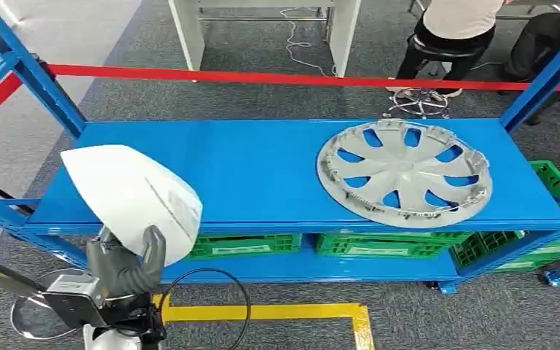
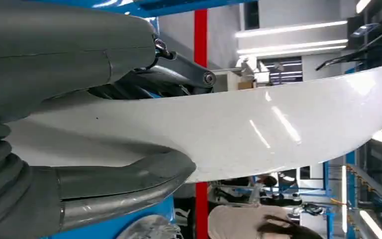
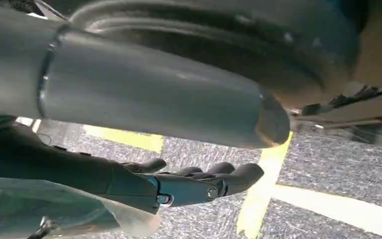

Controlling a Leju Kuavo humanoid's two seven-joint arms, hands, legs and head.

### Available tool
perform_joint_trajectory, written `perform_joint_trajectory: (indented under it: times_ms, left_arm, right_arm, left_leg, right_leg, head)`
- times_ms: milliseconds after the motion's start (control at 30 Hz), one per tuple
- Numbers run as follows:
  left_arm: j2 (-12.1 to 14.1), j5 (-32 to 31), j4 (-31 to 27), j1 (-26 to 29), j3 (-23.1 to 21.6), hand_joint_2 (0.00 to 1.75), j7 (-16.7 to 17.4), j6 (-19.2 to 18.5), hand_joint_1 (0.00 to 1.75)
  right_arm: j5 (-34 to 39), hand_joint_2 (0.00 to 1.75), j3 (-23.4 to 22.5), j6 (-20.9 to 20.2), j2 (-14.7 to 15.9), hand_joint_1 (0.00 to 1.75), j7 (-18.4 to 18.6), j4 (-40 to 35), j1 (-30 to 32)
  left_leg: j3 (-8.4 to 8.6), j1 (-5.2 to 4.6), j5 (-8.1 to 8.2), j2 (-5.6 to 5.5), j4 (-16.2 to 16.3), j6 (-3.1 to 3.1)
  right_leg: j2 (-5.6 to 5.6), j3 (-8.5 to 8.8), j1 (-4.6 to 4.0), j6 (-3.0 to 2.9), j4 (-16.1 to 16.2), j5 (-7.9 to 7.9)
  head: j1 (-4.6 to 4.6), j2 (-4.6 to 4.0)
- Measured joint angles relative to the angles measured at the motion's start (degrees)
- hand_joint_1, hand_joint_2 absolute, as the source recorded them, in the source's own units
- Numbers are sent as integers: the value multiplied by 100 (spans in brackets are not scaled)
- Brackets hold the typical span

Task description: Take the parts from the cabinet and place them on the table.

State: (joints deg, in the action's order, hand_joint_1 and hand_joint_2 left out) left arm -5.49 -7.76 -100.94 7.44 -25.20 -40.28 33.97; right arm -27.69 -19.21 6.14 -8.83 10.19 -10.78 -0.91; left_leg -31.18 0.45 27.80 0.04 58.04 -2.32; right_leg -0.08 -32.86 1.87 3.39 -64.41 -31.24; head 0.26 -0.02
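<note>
A white curved shell part [image 1: 135, 193] hangs over the front left corner of the blue shelf top [image 1: 255, 168]. My left hand [image 1: 127, 262] grips it from below. In the left wrist view the thumb [image 2: 119, 186] lies over the white part [image 2: 238, 134] and the fingers [image 2: 54, 50] lie behind it. A silver hubcap [image 1: 405, 173] lies flat on the right side of the shelf top. My right hand [image 3: 179, 184] hangs above the carpet with fingers extended and nothing in it.
Green crates [image 1: 379, 244] stand on the lower shelf. Red barrier tape [image 1: 262, 76] runs behind the rack, between blue uprights [image 1: 36, 73]. A person sits on a stool [image 1: 419, 98] beyond it. Yellow floor tape [image 1: 277, 312] marks the carpet in front.
</note>
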Motion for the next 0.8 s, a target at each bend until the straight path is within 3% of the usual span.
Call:
perform_joint_trajectory:
  times_ms: [33, 67, 167, 200, 233, 267, 367, 400, 433, 467, 533, 567, 700, 733, 767, 800]
  left_arm:
    - [9, -13, -17, 11, 7, 175, 0, -17, 175]
    - [17, -20, -28, 18, 9, 175, 0, -30, 175]
    - [24, 107, -74, 49, 11, 175, 0, -118, 175]
    - [22, 174, -85, 65, 11, 175, 0, -166, 175]
    - [22, 223, -92, 87, 11, 175, 0, -212, 175]
    - [24, 280, -105, 107, 11, 175, 0, -274, 175]
    - [26, 367, -116, 128, 11, 175, 0, -409, 175]
    - [28, 380, -116, 136, 11, 175, 0, -441, 175]
    - [33, 391, -116, 137, 11, 175, 0, -479, 175]
    - [35, 442, -118, 134, 11, 175, 0, -522, 175]
    - [33, 448, -131, 130, 13, 175, 0, -610, 175]
    - [26, 450, -142, 119, 13, 175, 0, -668, 175]
    - [-24, 374, -149, 110, 7, 175, 0, -846, 175]
    - [-59, 358, -135, 80, -7, 175, 0, -881, 175]
    - [-79, 356, -116, 42, -18, 175, 4, -894, 175]
    - [-116, 352, -100, 14, -33, 175, 4, -894, 175]
  right_arm:
    - [-4, 0, 0, -4, -15, 0, 28, 0, -10]
    - [-11, 0, 0, -11, -57, 0, 52, 7, -18]
    - [-61, 0, 0, 37, -81, 0, 68, 7, -48]
    - [-94, 0, 0, 61, -87, 0, 72, 7, -43]
    - [-112, 0, 0, 76, -94, 0, 79, 9, -43]
    - [-118, 0, 0, 81, -94, 0, 79, 7, -50]
    - [-155, 0, 0, 68, -87, 0, -8, 7, -74]
    - [-127, 0, -2, -6, -85, 0, -94, 7, -76]
    - [-100, 0, -2, -99, -81, 0, -184, 7, -81]
    - [-94, 0, -2, -171, -81, 0, -290, 7, -89]
    - [-101, 0, -2, -179, -81, 0, -435, 7, -97]
    - [-94, 0, -2, -175, -81, 0, -500, 7, -97]
    - [-48, 0, -28, -83, -81, 0, -673, 7, -89]
    - [-39, 0, -50, -24, -79, 0, -680, 11, -77]
    - [-42, 0, -63, 46, -70, 0, -682, 11, -77]
    - [-48, 0, -68, 127, -65, 0, -664, 11, -82]
  left_leg:
    - [-18, 3, 34, 0, 50, 58]
    - [-65, -24, 41, -4, 83, 111]
    - [-104, -33, -11, -8, 143, 198]
    - [-108, -25, -14, -8, 151, 217]
    - [-133, -10, 89, -7, 198, 250]
    - [-202, -8, 312, -6, 393, 277]
    - [-621, -6, 1015, -6, 1624, 311]
    - [-640, -6, 1059, -6, 1800, 306]
    - [-557, -7, 971, -6, 1745, 289]
    - [-355, -9, 764, -6, 1434, 257]
    - [219, -29, 359, -9, 448, 162]
    - [416, -53, 424, -12, 63, 112]
    - [360, -91, 297, -14, -33, 114]
    - [326, -16, 184, 10, -132, 76]
    - [269, -26, 125, 22, -142, 51]
    - [190, -25, 61, 26, -142, 6]
  right_leg:
    - [-19, 182, 20, 31, 460, 141]
    - [-4, 310, -28, 20, 469, 67]
    - [43, 194, -24, -74, 460, 72]
    - [39, 180, -13, -129, 470, 96]
    - [16, 164, -2, -203, 486, 130]
    - [14, 125, -8, -257, 486, 161]
    - [-8, -18, -49, -346, 479, 248]
    - [-15, -56, -64, -352, 479, 279]
    - [-16, -95, -78, -354, 478, 312]
    - [-15, -132, -90, -353, 477, 350]
    - [-5, -174, -107, -341, 478, 410]
    - [-6, -196, -111, -321, 479, 442]
    - [-7, -235, -104, -174, 547, 623]
    - [7, -282, -94, -141, 523, 600]
    - [7, -353, -106, -115, 451, 415]
    - [11, -473, -111, -102, 156, 48]
  head:
    - [9, 0]
    - [41, 0]
    - [7, 0]
    - [9, 0]
    - [4, 0]
    - [-13, 0]
    - [-20, 0]
    - [-17, 0]
    - [-17, 0]
    - [-20, 0]
    - [-20, 0]
    - [-13, 0]
    - [-9, 0]
    - [-15, 0]
    - [0, 0]
    - [22, 0]
